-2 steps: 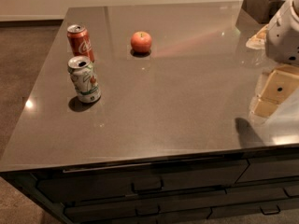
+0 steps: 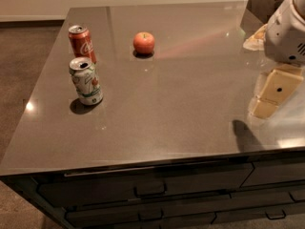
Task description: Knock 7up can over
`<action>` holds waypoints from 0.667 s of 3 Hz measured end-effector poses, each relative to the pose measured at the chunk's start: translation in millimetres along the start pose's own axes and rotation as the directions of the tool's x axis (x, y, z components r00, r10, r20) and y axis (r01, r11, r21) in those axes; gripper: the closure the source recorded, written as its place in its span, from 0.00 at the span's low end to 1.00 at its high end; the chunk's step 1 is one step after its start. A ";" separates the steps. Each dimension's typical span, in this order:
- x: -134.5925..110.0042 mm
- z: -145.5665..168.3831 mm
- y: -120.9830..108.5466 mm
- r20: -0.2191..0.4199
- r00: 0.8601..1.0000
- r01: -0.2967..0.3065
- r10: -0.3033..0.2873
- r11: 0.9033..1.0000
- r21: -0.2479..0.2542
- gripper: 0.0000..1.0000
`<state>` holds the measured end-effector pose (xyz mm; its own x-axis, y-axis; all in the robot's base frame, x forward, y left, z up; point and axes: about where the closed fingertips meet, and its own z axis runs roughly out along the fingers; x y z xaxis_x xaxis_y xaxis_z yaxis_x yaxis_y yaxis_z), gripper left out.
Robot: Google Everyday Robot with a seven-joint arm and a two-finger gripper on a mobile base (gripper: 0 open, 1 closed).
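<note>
The 7up can [image 2: 86,81] stands upright on the dark grey countertop [image 2: 190,113], near its left edge. It is white with a green band at the base, a small red mark and a silver top. My gripper [image 2: 272,93] hangs from the white arm [image 2: 286,32] over the right edge of the counter. It is far to the right of the can and touches nothing.
A red cola can [image 2: 82,43] stands upright just behind the 7up can. A red apple [image 2: 144,43] sits further back, toward the middle. A dark container [image 2: 265,4] with snacks stands at the back right corner. Drawers [image 2: 152,190] run below the counter's front edge.
</note>
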<state>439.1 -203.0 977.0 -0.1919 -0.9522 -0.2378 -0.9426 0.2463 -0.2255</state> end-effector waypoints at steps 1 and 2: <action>-29.8 9.2 4.1 0.071 0.997 0.013 -0.011 0.999 -0.038 0.00; -63.6 21.9 6.1 0.159 0.987 -0.002 0.015 0.997 -0.080 0.00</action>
<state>451.5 -137.0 970.1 -0.1599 -0.9076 -0.3882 -0.9611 0.2328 -0.1485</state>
